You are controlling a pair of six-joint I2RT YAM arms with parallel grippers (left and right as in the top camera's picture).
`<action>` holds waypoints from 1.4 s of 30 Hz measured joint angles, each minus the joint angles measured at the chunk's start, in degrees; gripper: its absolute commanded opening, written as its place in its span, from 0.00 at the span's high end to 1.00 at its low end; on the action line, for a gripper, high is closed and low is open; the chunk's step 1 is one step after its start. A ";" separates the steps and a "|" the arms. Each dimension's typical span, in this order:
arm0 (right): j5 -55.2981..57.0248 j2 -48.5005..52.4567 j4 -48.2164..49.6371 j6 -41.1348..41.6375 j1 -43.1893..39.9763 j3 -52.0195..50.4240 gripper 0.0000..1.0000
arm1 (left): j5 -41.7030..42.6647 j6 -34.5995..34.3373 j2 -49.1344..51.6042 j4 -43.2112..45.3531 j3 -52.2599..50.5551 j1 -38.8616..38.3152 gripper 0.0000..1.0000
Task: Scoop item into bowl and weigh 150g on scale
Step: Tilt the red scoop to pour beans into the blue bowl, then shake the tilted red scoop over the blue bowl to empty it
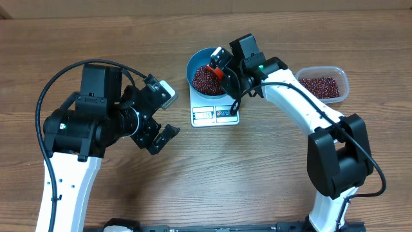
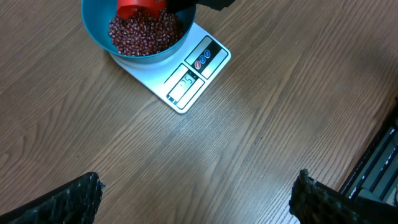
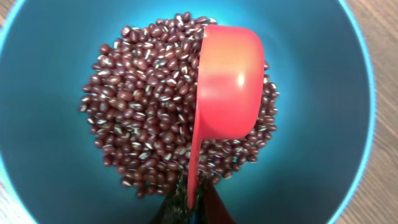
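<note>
The blue bowl (image 1: 201,63) stands on the white scale (image 1: 215,113), holding a heap of red-brown beans (image 1: 206,78). In the right wrist view the beans (image 3: 143,118) fill the bowl's (image 3: 50,74) bottom and a red scoop (image 3: 227,87) hangs over them, turned on its side. My right gripper (image 3: 193,199) is shut on the scoop's thin handle, directly above the bowl (image 1: 222,69). My left gripper (image 1: 162,122) stands open over bare table left of the scale, nothing between its fingers (image 2: 68,202). Its view shows bowl (image 2: 99,31), scale (image 2: 193,78) and scoop (image 2: 140,7) ahead.
A clear plastic tub (image 1: 323,85) with more beans stands at the right, beyond my right arm. The scale's display strip (image 2: 185,86) faces the table's near side. A black frame edge (image 2: 379,168) lies at the right of the left wrist view.
</note>
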 measured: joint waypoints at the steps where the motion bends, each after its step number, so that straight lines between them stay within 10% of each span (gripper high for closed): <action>1: -0.42 0.00 -0.07 0.46 0.00 0.00 0.97 | 0.00 0.00 0.00 0.00 0.00 0.00 0.00; 42: -36.20 0.00 -12.81 14.69 -11.91 6.16 0.96 | 0.00 0.00 0.00 0.00 0.00 0.00 0.00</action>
